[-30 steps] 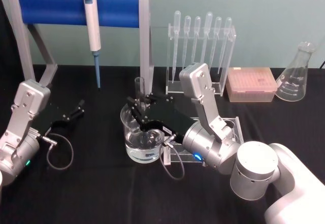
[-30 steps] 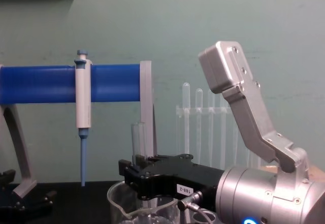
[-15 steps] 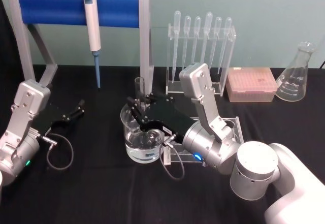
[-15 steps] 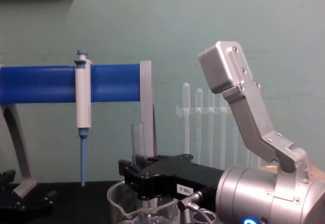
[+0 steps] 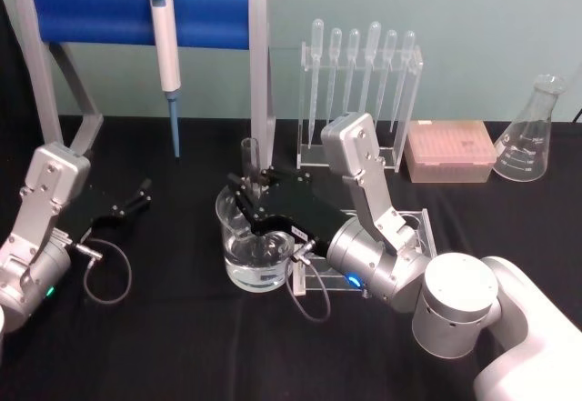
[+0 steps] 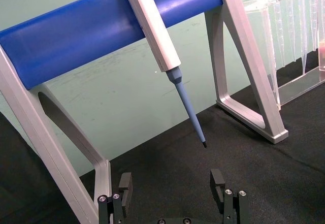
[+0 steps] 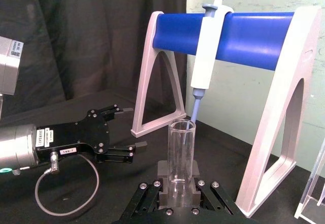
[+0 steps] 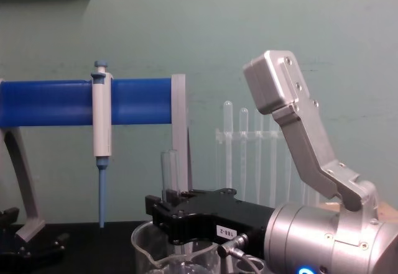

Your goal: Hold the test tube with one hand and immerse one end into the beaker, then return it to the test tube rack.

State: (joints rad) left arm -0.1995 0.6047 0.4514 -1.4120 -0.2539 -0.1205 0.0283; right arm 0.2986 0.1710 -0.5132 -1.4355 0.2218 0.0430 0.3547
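The clear test tube [image 5: 250, 157] stands upright with its lower end inside the wide glass beaker [image 5: 238, 260], which holds some clear liquid. My right gripper [image 5: 247, 188] is shut on the test tube just above the beaker's rim. In the right wrist view the test tube [image 7: 181, 155] rises straight up from between the black jaws. The chest view shows the test tube [image 8: 168, 171] above the right gripper [image 8: 168, 207] and the beaker [image 8: 144, 242] below. My left gripper [image 5: 136, 199] rests open over the table at the left, and its fingers [image 6: 218, 182] stand apart with nothing between them.
A white-and-blue pipettor [image 5: 165, 42] hangs from a blue-barred stand [image 5: 91, 12] behind the beaker. A clear rack of pipettes [image 5: 359, 83], a pink tip box [image 5: 450, 151] and a glass flask [image 5: 529, 137] stand at the back right. A small clear rack [image 5: 414, 224] sits under my right arm.
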